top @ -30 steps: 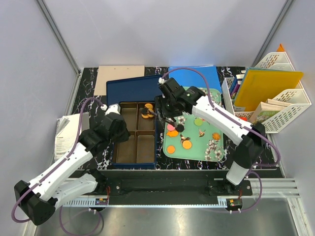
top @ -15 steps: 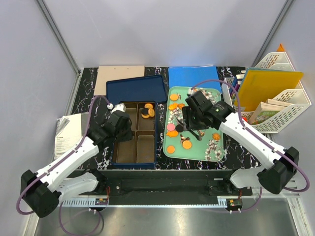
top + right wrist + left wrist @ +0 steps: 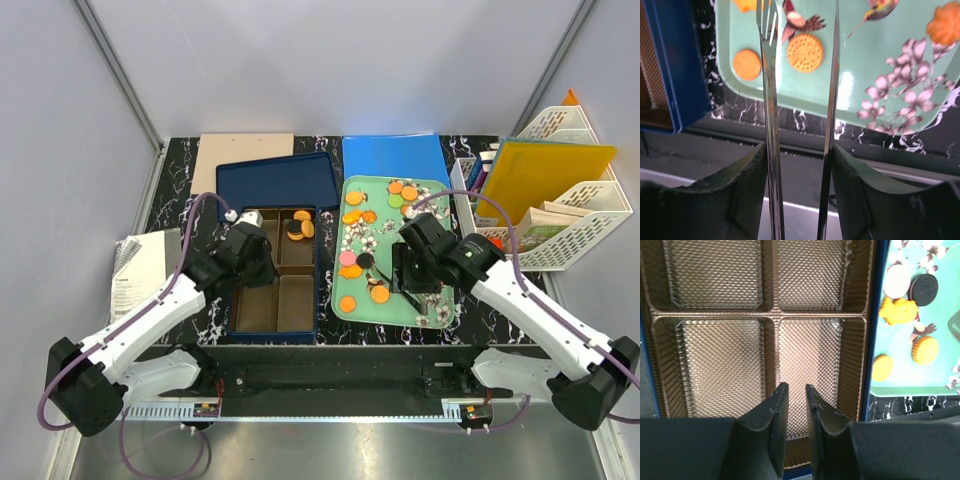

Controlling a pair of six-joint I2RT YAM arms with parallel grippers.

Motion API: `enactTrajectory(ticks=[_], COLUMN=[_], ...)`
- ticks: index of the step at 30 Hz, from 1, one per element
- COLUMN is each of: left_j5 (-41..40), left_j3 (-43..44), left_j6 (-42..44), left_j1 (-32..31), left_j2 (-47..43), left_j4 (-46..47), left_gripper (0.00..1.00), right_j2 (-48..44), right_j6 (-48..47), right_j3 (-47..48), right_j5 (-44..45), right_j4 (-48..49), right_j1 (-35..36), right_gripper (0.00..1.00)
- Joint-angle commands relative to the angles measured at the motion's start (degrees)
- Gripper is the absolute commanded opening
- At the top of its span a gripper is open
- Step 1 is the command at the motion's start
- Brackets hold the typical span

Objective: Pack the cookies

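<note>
at the far left of the black marbled counter (image 3: 175, 195) lies a stack of printed papers (image 3: 140, 272). further back sits a tan board (image 3: 245, 155). right of it and a little nearer, a blue lid (image 3: 275, 182) lies flat just behind the blue box (image 3: 295, 300). the left arm reaches in from the near left, and its wrist covers the box's left compartments in the view from above. the left gripper (image 3: 795, 387) hangs over the near right compartment, released, its jaws only slightly parted and gripping nothing. the box has a brown ribbed liner. its far right compartment holds a few cookies (image 3: 298, 228), orange with one black.

just right of the box lies the mint-green tray (image 3: 395, 310), printed with flowers and birds, with a blue folder (image 3: 395, 158) behind it. most of the cookies lie loose on this tray. orange ones and a green one sit at the far end, a pink and a black one lie side by side near the left edge, and more orange ones lie toward the near left corner. the right arm crosses the tray's near right part and hides some of it. the right gripper (image 3: 797, 150) is clenched on metal tongs (image 3: 768, 75). their tips stand apart over the tray's near left part, and in the wrist view an orange cookie shows between the two blades. at the far right, white file racks (image 3: 570, 215) hold a yellow folder (image 3: 545, 180) and other papers.
</note>
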Motion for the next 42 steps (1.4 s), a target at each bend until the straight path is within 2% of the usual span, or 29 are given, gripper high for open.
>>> enactTrajectory(ticks=[1, 15, 30, 42], left_j5=[2.7, 3.7, 3.7, 3.2], left_j3=[0.2, -0.4, -0.7, -0.8], left_j6=[0.4, 0.8, 1.4, 1.5], left_j1=[0.1, 0.1, 0.1, 0.0], left_j2=[0.8, 1.1, 0.6, 0.3], left_j4=[4.2, 4.9, 4.9, 4.6], left_gripper=[0.23, 0.23, 0.23, 0.23], right_j2=[-2.6, -1.5, 3.1, 1.3], right_j6=[2.5, 4.6, 4.1, 4.8], right_j3=[-0.8, -4.0, -4.4, -2.4], right_j5=[-3.9, -1.9, -3.4, -1.6], right_j4=[-2.6, -4.8, -1.0, -4.2], right_j1=[1.7, 5.1, 6.2, 6.2], right_gripper=[0.56, 0.55, 0.55, 0.45])
